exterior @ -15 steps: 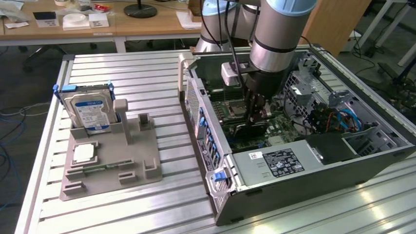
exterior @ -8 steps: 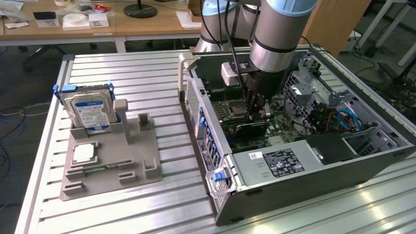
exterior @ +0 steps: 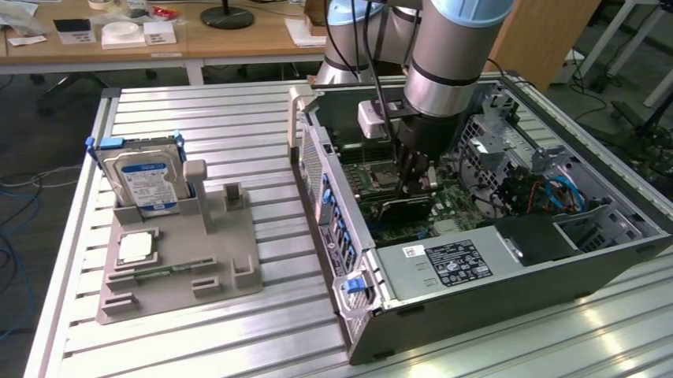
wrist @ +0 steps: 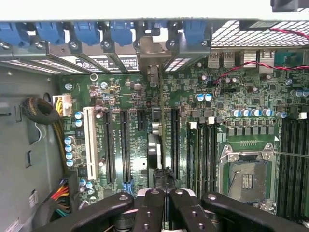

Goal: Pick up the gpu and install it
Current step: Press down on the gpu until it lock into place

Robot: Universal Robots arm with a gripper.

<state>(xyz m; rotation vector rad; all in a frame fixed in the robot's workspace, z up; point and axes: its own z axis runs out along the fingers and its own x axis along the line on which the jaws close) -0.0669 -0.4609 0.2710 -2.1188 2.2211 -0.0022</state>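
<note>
My gripper (exterior: 417,179) reaches down into the open computer case (exterior: 326,205), over the green motherboard (wrist: 231,82). It is shut on nothing, by the gpu (exterior: 405,208), a thin dark card standing on edge just above the board. In the wrist view the gpu (wrist: 155,147) appears edge-on just beyond the black fingers (wrist: 149,210). It runs along the black expansion slots (wrist: 174,140), and its silvery metal bracket (wrist: 150,60) sits at the case's rear slot openings. Whether the card's edge is seated in a slot is hidden by the card itself.
Outside the case, a grey fixture (exterior: 179,264) carries the silver hard drive (exterior: 147,177) and a small square CPU chip (exterior: 137,248). Inside are the power supply (exterior: 452,264), an empty CPU socket (wrist: 246,179), a white slot (wrist: 89,145), cable bundles (wrist: 41,112) and blue slot clips (wrist: 87,31).
</note>
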